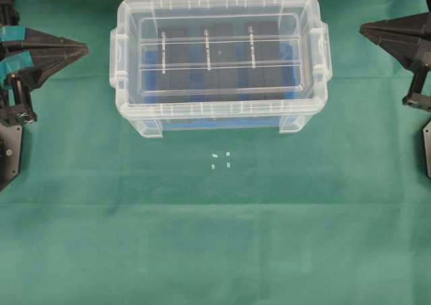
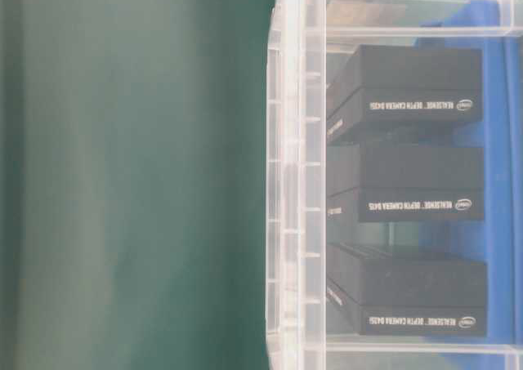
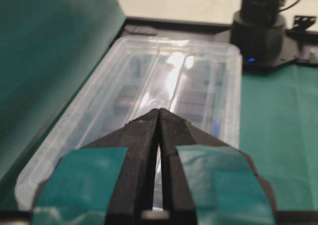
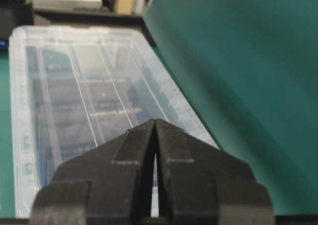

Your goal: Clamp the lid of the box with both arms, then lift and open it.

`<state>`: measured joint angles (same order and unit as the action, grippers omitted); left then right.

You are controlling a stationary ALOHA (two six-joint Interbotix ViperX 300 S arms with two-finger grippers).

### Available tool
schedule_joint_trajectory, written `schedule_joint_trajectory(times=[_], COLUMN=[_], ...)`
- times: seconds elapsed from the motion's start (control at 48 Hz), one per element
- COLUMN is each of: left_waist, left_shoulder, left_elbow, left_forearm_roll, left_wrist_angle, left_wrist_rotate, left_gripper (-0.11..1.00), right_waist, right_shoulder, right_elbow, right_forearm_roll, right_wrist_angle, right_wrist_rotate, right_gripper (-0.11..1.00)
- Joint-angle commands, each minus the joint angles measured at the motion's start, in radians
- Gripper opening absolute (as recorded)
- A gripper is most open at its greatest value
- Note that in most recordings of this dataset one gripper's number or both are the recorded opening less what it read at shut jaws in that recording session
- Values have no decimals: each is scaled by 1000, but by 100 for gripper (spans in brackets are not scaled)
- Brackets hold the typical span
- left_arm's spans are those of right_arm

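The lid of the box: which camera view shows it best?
The overhead exterior view: the whole lid shows, with rim, rounded corners and both long ridges, sitting on the box. Each wrist view shows it foreshortened behind a closed end effector, left and right. The table-level view shows only its edge.

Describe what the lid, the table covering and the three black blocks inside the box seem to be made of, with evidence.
The lid: clear, glossy moulded plastic; the blocks show through it and it catches glare in the left wrist view. The table covering: green cloth, matte, with faint creases. The black blocks: probably matte cardboard cartons, judging by white printed lettering and a lid seam, though that is uncertain.
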<state>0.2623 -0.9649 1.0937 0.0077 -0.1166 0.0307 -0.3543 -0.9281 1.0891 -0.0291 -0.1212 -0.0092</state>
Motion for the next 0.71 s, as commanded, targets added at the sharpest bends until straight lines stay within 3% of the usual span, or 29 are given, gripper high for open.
schedule_joint_trajectory(times=[0.0, 0.271, 0.687], left_waist=[5, 6, 71], left_shoulder=[5, 8, 43], left_elbow=[-28, -61, -152], left_forearm_roll=[2, 2, 2], left_wrist_angle=[6, 192, 686], left_wrist_rotate=[-3, -18, -48], left_gripper=[1, 1, 1], right_waist=[-5, -6, -12], right_shoulder=[12, 35, 166], right_elbow=[-34, -101, -175], right_forearm_roll=[2, 15, 11], right_wrist_angle=[21, 279, 667], right_wrist_rotate=[5, 54, 91], right_gripper=[0, 0, 0])
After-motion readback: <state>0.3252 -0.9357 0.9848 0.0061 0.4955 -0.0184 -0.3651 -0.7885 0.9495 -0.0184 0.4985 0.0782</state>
